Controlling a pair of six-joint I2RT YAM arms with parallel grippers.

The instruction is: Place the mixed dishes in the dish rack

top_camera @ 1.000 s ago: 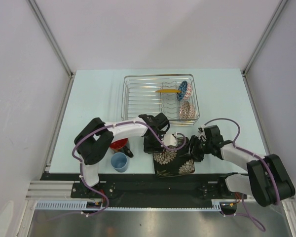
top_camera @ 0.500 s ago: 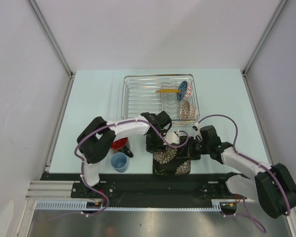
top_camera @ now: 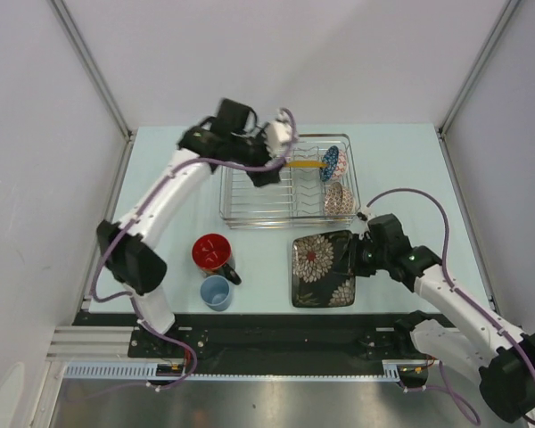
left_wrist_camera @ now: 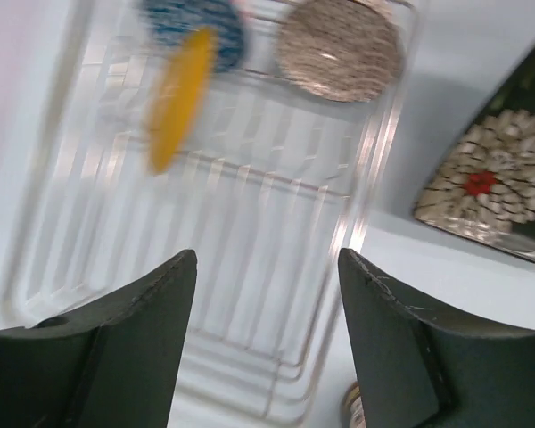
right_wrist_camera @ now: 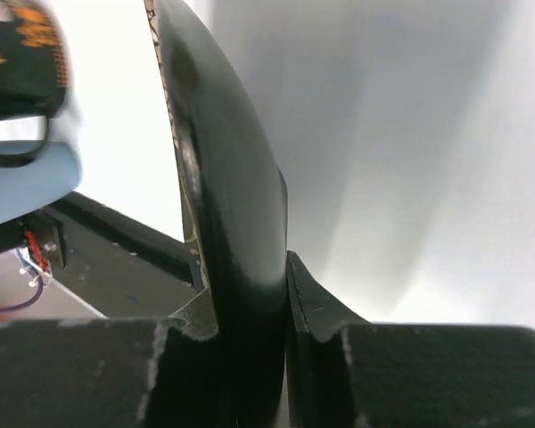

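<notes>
A pale blue table (top_camera: 178, 178) is seen from above, enclosed by plain white walls (top_camera: 36, 178) whose corners are marked by slanting metal posts (top_camera: 89, 67); a black rail (top_camera: 276, 337) is fixed along the table's near edge. Towards the near-left corner a red-inside mug (top_camera: 214, 252) is set upright, and a light-blue cup (top_camera: 216, 292) is placed just in front of it, closer to the near edge. The dish rack (top_camera: 250, 196) is positioned at the middle of the far edge. Above its far-left corner the left gripper (left_wrist_camera: 267, 259) is held, its fingers spread apart with nothing between them. In the rack's right half a yellow plate (top_camera: 301, 164) is stood on edge, a blue-patterned bowl (top_camera: 330, 163) is propped just to its right, and a pinkish-beige bowl (top_camera: 339, 200) is lodged in the near-right corner. The dark square floral plate (top_camera: 324, 267) is found outside the rack, near the middle of the table's near edge, face up. Its right rim is pinched between the fingers of the right gripper (top_camera: 361, 259).
</notes>
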